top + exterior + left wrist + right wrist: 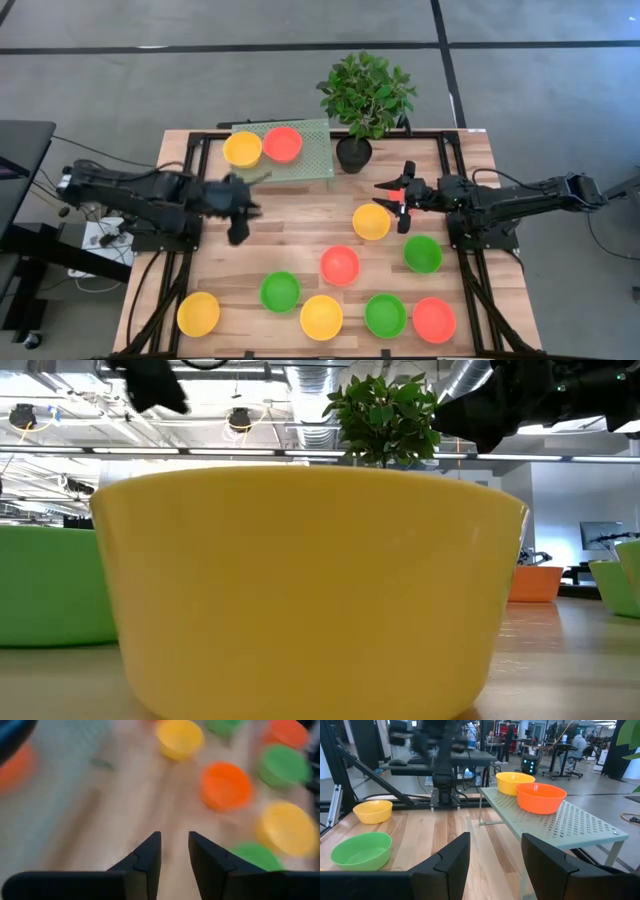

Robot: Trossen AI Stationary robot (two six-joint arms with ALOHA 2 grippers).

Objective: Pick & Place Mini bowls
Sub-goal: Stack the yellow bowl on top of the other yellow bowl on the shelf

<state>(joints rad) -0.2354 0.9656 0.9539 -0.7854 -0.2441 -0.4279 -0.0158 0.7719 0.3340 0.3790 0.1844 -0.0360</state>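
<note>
Two mini bowls, a yellow one (243,148) and a red-orange one (282,144), stand on a pale green perforated stand (305,165) at the table's far side. They also show in the right wrist view, yellow (515,782) and red-orange (540,797). Several more red-orange, yellow and green bowls stand on the wooden table, among them a yellow one (371,221) and a red-orange one (340,265). My left gripper (240,215) (175,855) is over bare wood near the stand, open a little and empty. My right gripper (397,203) (495,855) is open and empty above the table, just beyond the yellow bowl.
A black pot with a green plant (353,155) stands right of the stand, close to my right gripper. A row of bowls runs along the near edge, from a yellow one (198,313) to a red-orange one (434,319). A yellow bowl (300,590) fills the low view.
</note>
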